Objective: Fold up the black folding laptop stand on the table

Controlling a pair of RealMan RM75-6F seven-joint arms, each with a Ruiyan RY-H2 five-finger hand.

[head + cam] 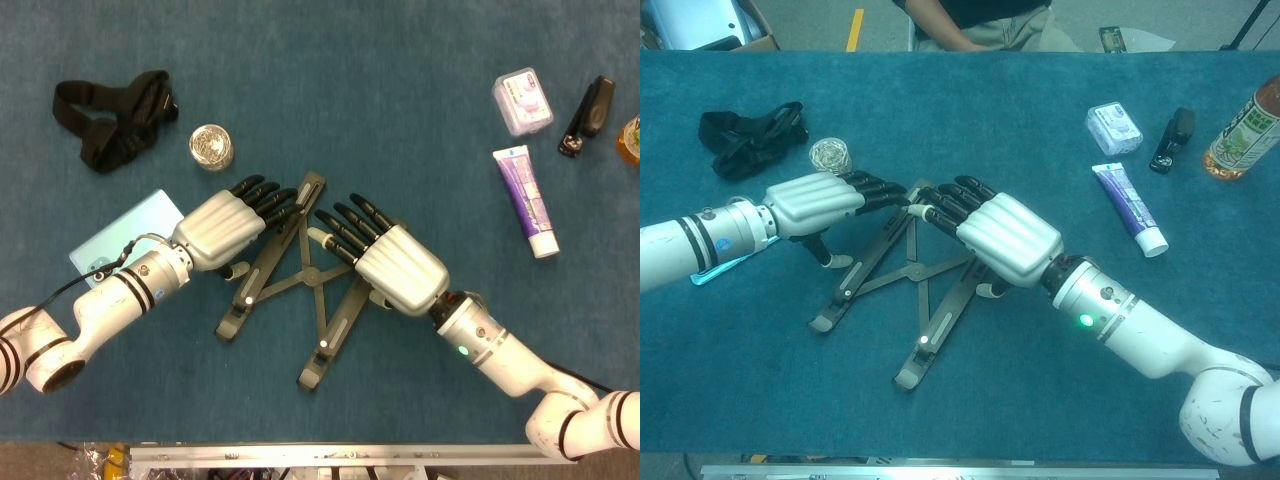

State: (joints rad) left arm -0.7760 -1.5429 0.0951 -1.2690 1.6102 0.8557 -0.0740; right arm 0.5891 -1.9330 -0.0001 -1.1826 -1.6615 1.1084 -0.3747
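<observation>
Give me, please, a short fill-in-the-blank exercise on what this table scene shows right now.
1. The laptop stand lies between the left hand and the ____ hand.
2. The table has a ____ cover.
3. The purple-and-white tube lies on the robot's ____ side.

Missing words: right; blue; right

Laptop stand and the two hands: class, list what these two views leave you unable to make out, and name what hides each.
- The far ends of the laptop stand: both views, covered by the left hand and right hand.
- Whether either hand's fingers actually grip the stand rails: contact lies under the hands.
- The bottle: cut by the frame edge in both views.
- Print on the purple tube: too small to read.
</observation>
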